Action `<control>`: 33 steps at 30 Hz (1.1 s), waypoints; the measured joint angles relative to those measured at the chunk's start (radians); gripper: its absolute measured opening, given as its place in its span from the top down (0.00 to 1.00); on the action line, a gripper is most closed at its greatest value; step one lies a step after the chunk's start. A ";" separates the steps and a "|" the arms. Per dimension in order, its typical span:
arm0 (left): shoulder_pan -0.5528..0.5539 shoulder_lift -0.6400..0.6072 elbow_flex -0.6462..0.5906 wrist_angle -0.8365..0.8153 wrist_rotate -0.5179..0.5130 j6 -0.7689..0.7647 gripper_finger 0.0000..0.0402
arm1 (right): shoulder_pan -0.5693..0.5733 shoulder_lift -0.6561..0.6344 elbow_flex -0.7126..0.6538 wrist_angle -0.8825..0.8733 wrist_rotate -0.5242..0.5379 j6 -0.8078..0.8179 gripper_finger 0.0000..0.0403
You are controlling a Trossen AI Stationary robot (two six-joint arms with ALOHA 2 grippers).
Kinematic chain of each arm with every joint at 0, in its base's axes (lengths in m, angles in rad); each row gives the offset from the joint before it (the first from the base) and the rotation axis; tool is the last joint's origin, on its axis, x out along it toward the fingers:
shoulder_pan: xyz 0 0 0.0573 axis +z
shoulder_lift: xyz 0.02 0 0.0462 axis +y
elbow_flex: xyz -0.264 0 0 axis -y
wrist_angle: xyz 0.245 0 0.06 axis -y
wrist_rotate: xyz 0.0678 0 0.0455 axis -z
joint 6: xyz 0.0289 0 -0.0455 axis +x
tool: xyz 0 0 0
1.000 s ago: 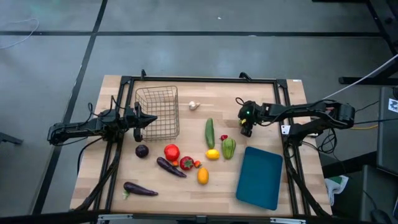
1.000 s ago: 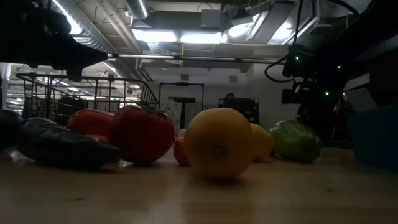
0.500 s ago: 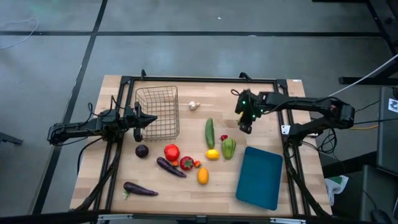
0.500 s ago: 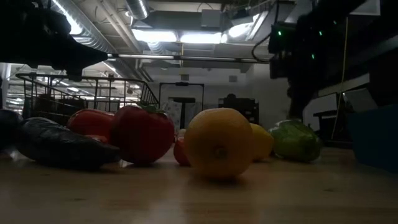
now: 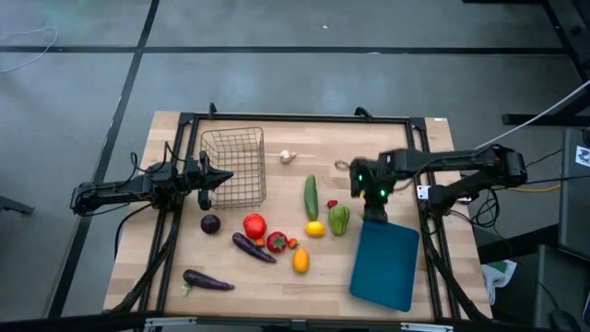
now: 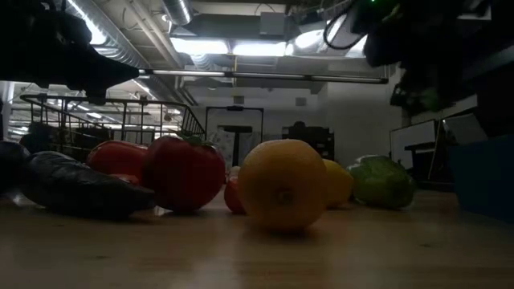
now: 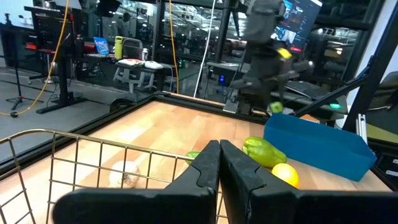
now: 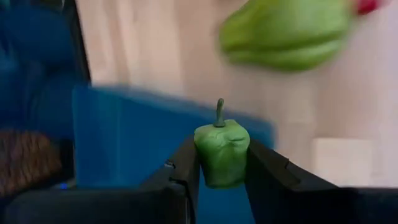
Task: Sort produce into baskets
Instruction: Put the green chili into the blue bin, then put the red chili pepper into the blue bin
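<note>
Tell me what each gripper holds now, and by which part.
The right gripper holds a small green toy pepper, clamped by its two sides with the stem pointing away from the fingers. The left gripper is shut and holds nothing.

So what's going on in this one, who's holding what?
The right gripper has its fingers shut on a small green pepper and hangs by the far edge of the blue tray, not yet releasing it. The left gripper waits shut at the wire basket, holding nothing. The tomatoes, eggplants, cucumber, lemon and garlic lie loose on the table; the basket looks empty.
</note>
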 joint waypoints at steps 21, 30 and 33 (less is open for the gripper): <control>0.000 0.000 0.000 0.000 0.000 0.000 0.99 | 0.314 0.000 0.000 -0.010 0.194 0.186 0.75; 0.000 0.000 0.000 0.000 0.000 0.000 0.99 | 0.314 0.000 0.000 -0.009 0.195 0.247 0.51; 0.000 0.000 0.000 0.000 0.000 0.000 0.99 | 0.314 0.000 0.000 -0.009 0.195 0.298 0.43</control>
